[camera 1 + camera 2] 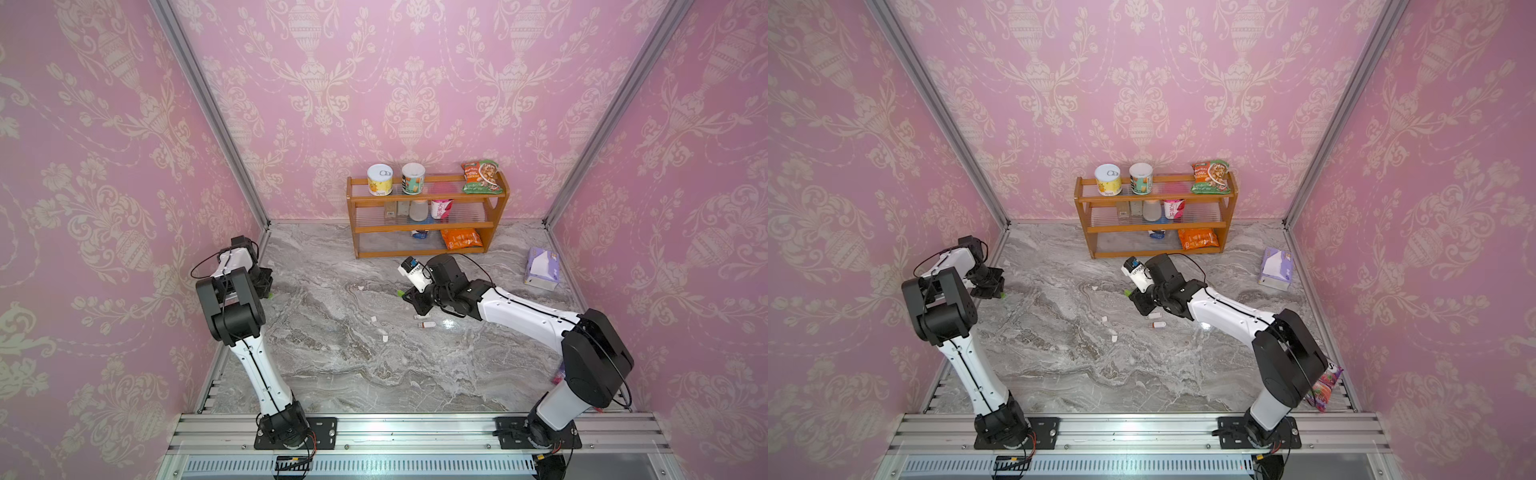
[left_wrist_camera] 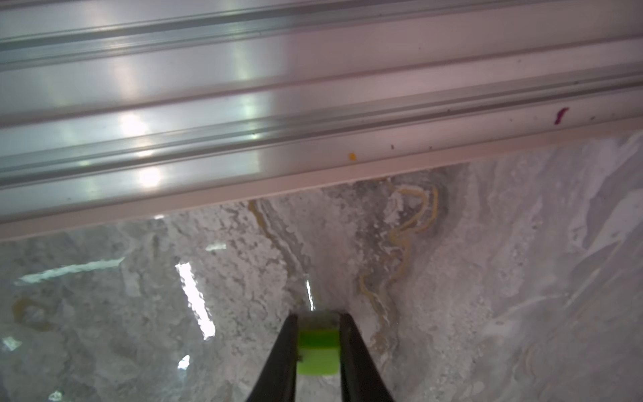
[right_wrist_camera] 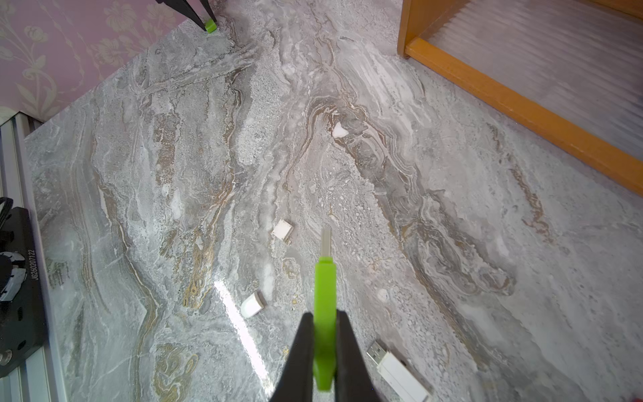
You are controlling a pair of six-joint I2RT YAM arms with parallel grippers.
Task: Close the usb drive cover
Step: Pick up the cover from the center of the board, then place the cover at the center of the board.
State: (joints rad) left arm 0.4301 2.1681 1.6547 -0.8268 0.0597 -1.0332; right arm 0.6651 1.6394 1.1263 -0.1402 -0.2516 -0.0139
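Note:
A green usb drive sticks out of my right gripper, which is shut on its body. Its bare metal plug points away from the jaws, above the marble table. In both top views this gripper hovers mid-table in front of the shelf. My left gripper is shut on the small green usb drive cover, low over the table by the left wall rail. That gripper is far to the left, well apart from the drive. The cover also shows in the right wrist view.
Loose white caps and a white drive with a bare plug lie on the marble under the right gripper. A wooden shelf with cans and snack bags stands at the back. A tissue box lies at the right.

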